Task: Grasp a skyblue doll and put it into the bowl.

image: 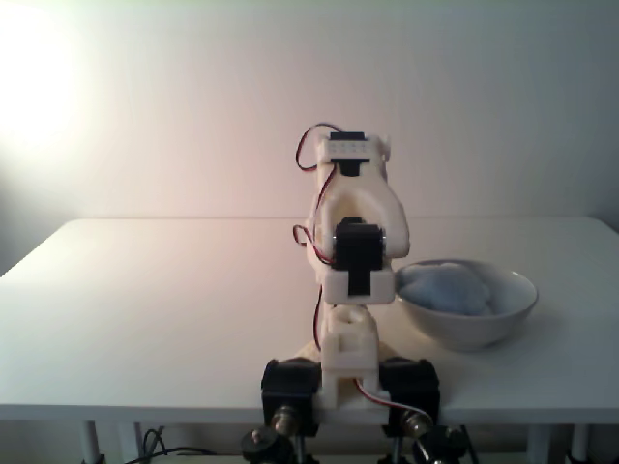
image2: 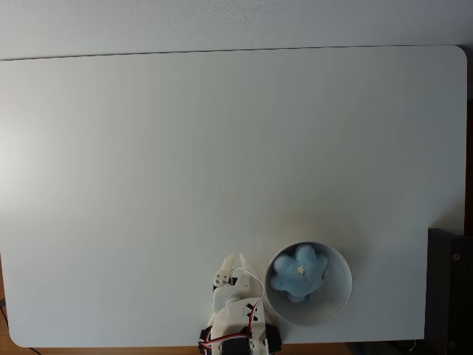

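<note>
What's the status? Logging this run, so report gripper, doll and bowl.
Gripper folded back beside the bowl, holding nothing; open or shut unclear. Skyblue doll lies inside the bowl. Nothing in the way.

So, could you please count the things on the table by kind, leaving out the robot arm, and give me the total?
Skyblue doll: 1, lying inside the bowl
Bowl: 1, white, beside the arm's base
Total: 2 things on the white table
</note>
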